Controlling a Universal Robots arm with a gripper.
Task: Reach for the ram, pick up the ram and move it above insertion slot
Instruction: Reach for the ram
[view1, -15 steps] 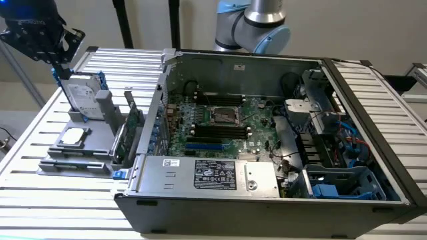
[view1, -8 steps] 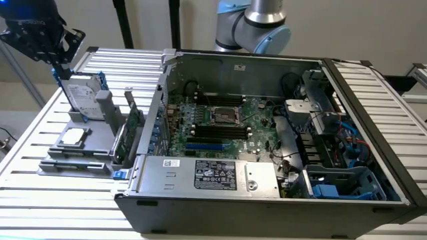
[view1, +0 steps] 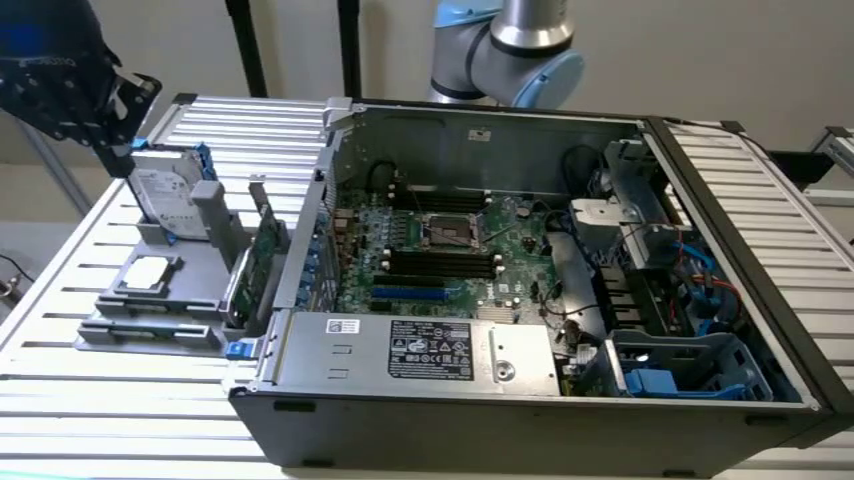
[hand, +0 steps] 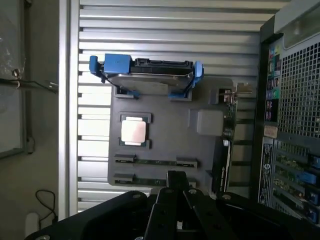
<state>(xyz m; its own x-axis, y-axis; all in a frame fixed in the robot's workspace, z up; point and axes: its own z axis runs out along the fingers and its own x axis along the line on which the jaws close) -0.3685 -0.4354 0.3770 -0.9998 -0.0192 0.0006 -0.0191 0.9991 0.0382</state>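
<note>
Two thin green ram sticks stand on edge in a grey holder (hand: 165, 130): one ram (hand: 155, 161) and a second ram (hand: 145, 179) beside it. My gripper (hand: 176, 176) hangs above the holder, its tip over the second stick and well clear of it. The fingers (hand: 170, 200) are shut with nothing between them. In the exterior view the gripper (view1: 104, 140) is high at the left, over the holder (view1: 174, 290). The black insertion slots (view1: 438, 263) lie side by side on the motherboard inside the open computer case (view1: 747, 230).
The holder also carries a hard drive (hand: 147, 70) in blue brackets, a processor chip (hand: 134, 132) and a wider green expansion card (view1: 267, 250) on edge. A blue socket (view1: 407, 294) lies beside the black slots. Everything rests on a slatted metal table (view1: 80, 400).
</note>
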